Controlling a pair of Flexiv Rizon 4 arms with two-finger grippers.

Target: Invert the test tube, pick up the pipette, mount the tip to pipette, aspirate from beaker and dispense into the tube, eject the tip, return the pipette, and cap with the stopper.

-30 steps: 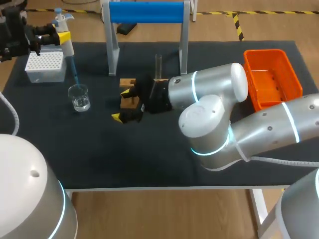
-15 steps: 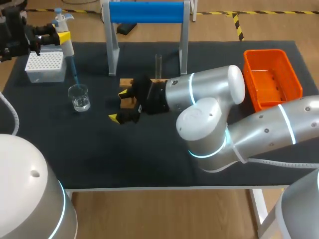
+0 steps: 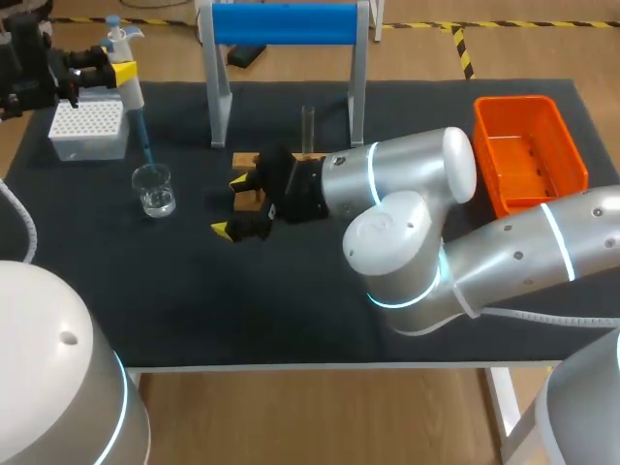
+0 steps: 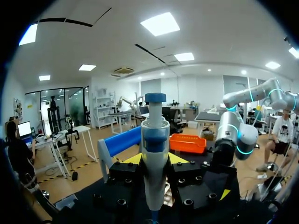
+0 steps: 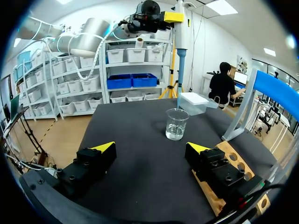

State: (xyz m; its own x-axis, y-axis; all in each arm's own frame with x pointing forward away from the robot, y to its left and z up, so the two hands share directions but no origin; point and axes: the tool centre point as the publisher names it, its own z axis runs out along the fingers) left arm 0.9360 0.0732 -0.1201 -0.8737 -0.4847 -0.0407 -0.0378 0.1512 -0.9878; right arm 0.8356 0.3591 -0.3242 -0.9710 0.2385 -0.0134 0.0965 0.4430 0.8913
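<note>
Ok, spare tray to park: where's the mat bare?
Bare: the front strip of mat, between beaker, right arm and near edge; also between blue stand and orange bin. Crowded: tip box, pipette and beaker back left; wooden rack at the right gripper.

Light in the head view is bright and even, falling from above. The dark table mat [image 3: 291,300] takes it without glare, and shadows on it are soft and hard to make out. The right arm [image 3: 417,179] carries broad pale highlights along the top of its grey shell, and the beaker [image 3: 154,189] shows small glints. In the left wrist view, ceiling panels [image 4: 160,23] burn out to plain white above the evenly lit pipette [image 4: 155,140]. In the right wrist view the mat has a pale sheen around the beaker.
</note>
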